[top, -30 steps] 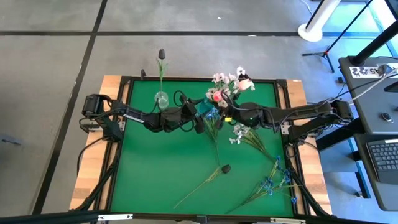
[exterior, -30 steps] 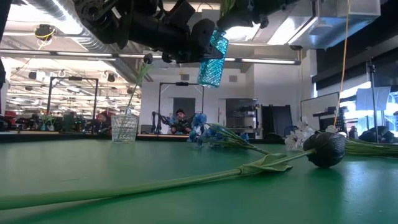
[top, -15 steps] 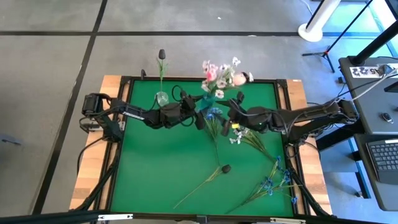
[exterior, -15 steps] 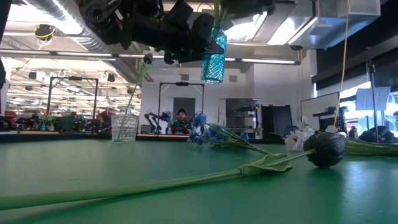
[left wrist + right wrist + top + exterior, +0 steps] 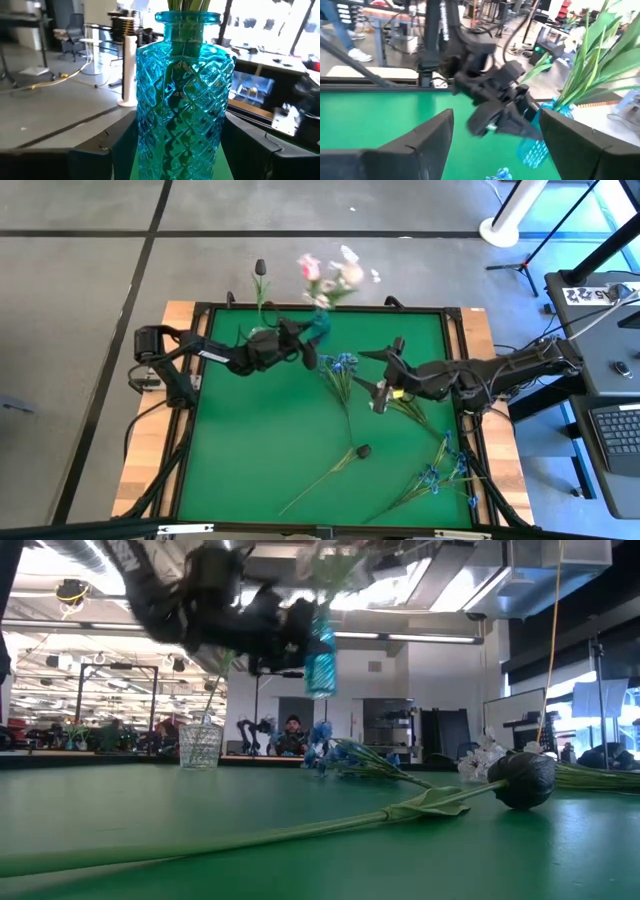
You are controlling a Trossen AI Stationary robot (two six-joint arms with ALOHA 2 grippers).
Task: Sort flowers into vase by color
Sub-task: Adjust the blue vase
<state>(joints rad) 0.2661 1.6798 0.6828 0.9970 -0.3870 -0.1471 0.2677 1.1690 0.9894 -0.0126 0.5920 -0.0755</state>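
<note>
Turquoise cut glass fills the left pincer (image 5: 305, 343), clamped on the blue vase (image 5: 318, 327) of pink and white flowers (image 5: 330, 275), held above the far edge of the green surface (image 5: 250, 450). The right pincer (image 5: 385, 370) hangs with its fingers apart and empty over the middle. A dark tulip (image 5: 362, 451), blue flowers (image 5: 440, 470) and a white spray (image 5: 384, 392) lie on the surface; a clear vase (image 5: 260, 335) holds one dark bud (image 5: 260, 268).
</note>
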